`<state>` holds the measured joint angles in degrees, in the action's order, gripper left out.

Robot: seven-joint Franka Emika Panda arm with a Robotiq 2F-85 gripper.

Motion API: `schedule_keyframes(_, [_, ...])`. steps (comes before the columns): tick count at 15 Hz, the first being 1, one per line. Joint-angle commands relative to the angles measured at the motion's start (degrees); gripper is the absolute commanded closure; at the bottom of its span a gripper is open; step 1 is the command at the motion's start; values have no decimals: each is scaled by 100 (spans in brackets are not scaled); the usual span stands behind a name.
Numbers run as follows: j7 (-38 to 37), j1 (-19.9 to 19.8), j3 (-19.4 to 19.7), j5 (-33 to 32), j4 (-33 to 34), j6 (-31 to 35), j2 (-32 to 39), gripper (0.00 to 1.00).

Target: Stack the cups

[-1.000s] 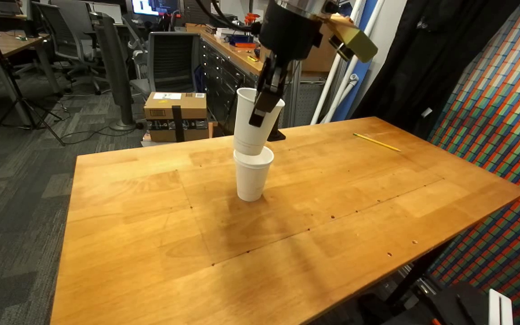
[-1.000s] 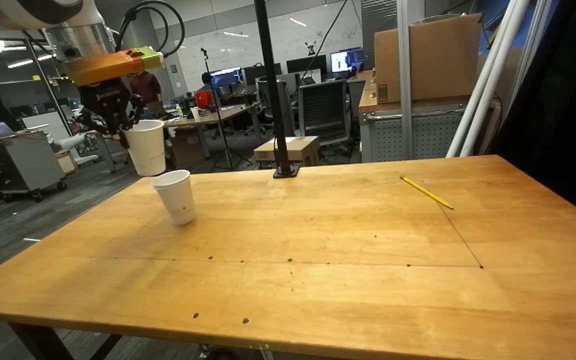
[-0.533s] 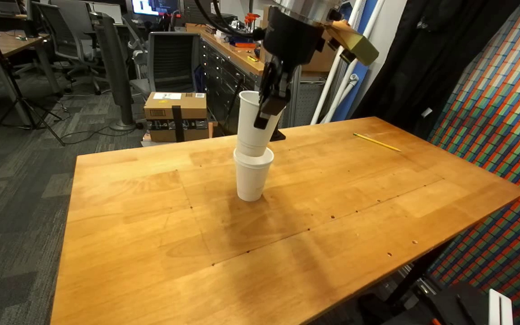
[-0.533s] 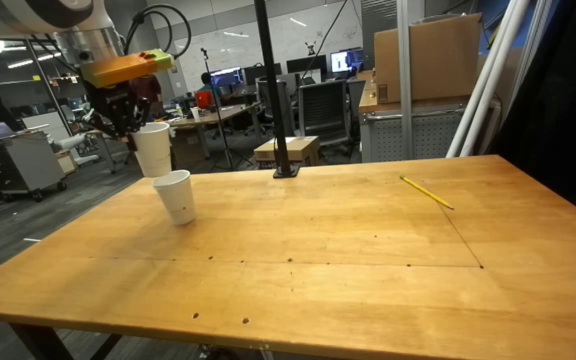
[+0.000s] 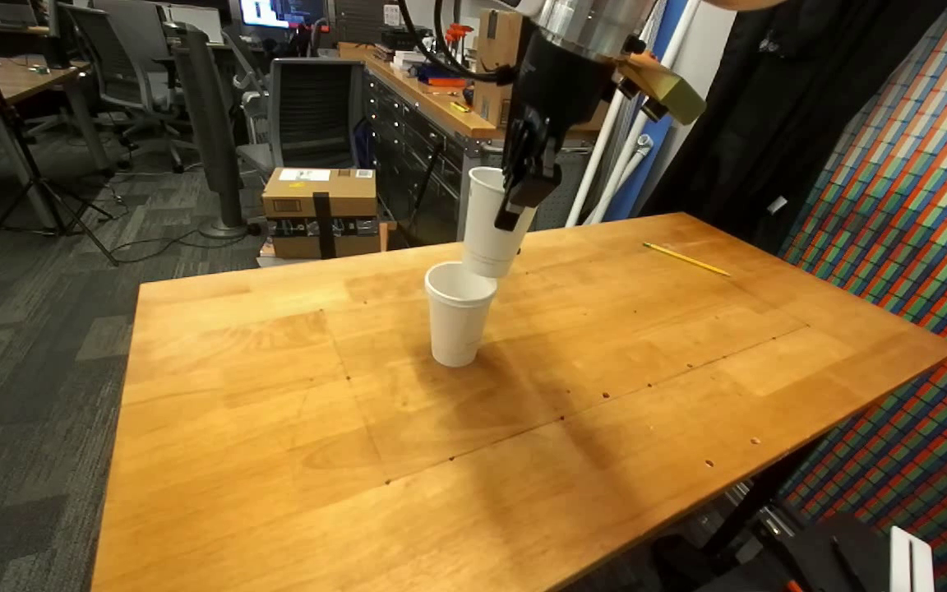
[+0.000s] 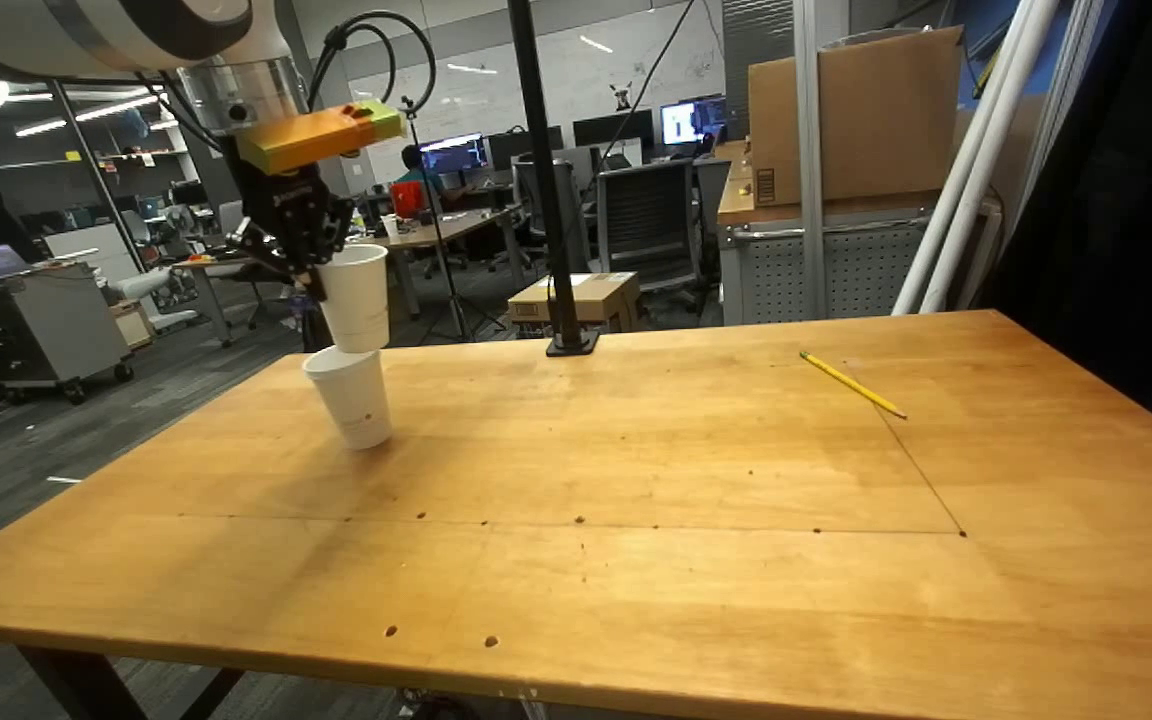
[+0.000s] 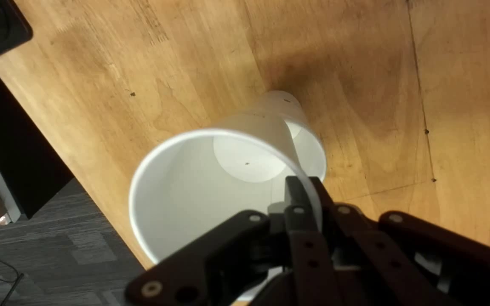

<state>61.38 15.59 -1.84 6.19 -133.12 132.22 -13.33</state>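
Observation:
One white paper cup [image 5: 457,321] stands upright on the wooden table; it also shows in an exterior view [image 6: 351,402]. My gripper [image 5: 513,210] is shut on the wall of the second white cup [image 5: 488,234], one finger inside and one outside the rim, as the wrist view [image 7: 305,187] shows. The held cup [image 6: 358,305] tilts slightly, its base at the height of the standing cup's rim. In both exterior views its base overlaps the right part of that rim. In the wrist view the held cup [image 7: 177,187] partly hides the standing cup [image 7: 313,148]. I cannot tell whether they touch.
A yellow pencil [image 5: 685,259] lies on the table [image 5: 276,460]. A black pole [image 6: 548,200] rises from the table's edge in an exterior view. A cardboard box [image 5: 321,214] stands on the floor beyond the table.
My gripper and the held cup have moved right in both exterior views. The held cup's base has shifted from over the standing cup toward its right rim in an exterior view. The standing cup stays put.

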Motion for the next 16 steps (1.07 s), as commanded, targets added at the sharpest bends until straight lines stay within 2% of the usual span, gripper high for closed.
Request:
schedule_keyframes(1, [201, -46, -94, 186, 105, 74, 112, 100])
schedule_keyframes(16, [121, 3, -460, 71, -72, 185, 133, 100])
